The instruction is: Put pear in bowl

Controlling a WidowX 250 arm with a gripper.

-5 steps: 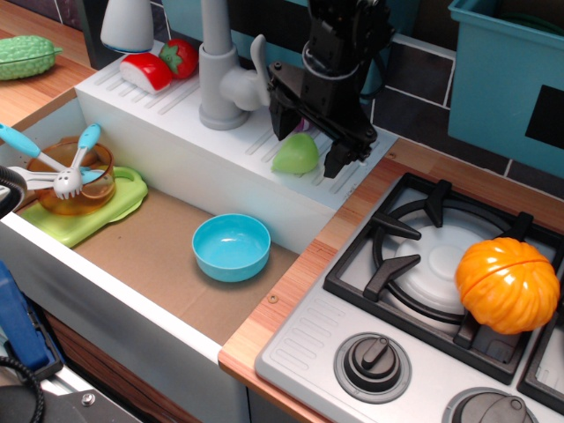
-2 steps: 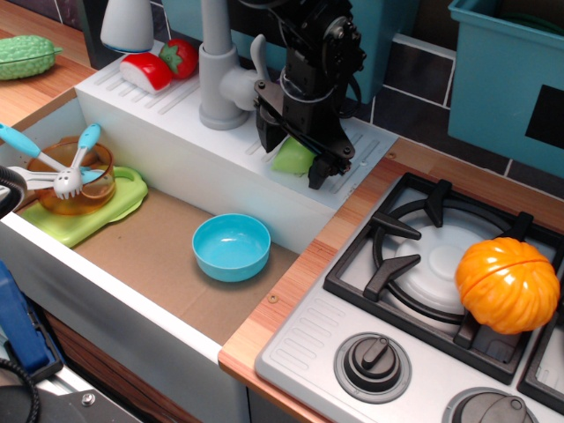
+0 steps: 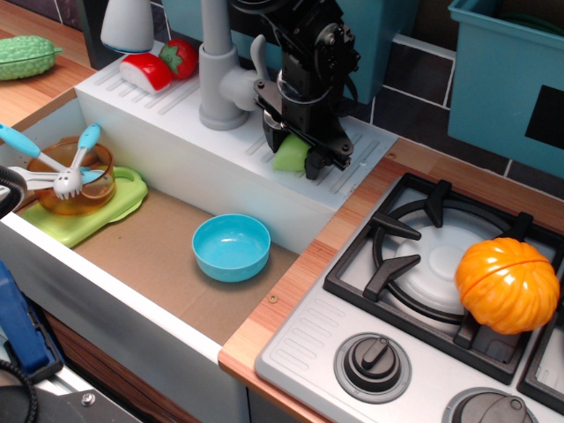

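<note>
The light-green pear (image 3: 290,157) sits on the white ribbed drainboard (image 3: 176,106) behind the sink, right of the grey faucet (image 3: 220,79). My black gripper (image 3: 295,155) is lowered over it, with one finger on each side, closed in on the pear. The light-blue bowl (image 3: 231,247) stands empty on the brown sink floor, below and left of the pear.
An amber bowl with utensils (image 3: 70,181) sits on a green board at the sink's left. Red toy items (image 3: 159,66) lie on the drainboard's far left. A bumpy green vegetable (image 3: 26,55) is at top left. An orange pumpkin (image 3: 509,284) rests on the stove burner at right.
My gripper moved left and down over the pear, and its fingers narrowed from wide open to pressing on the pear's sides. The pear stayed about where it was.
</note>
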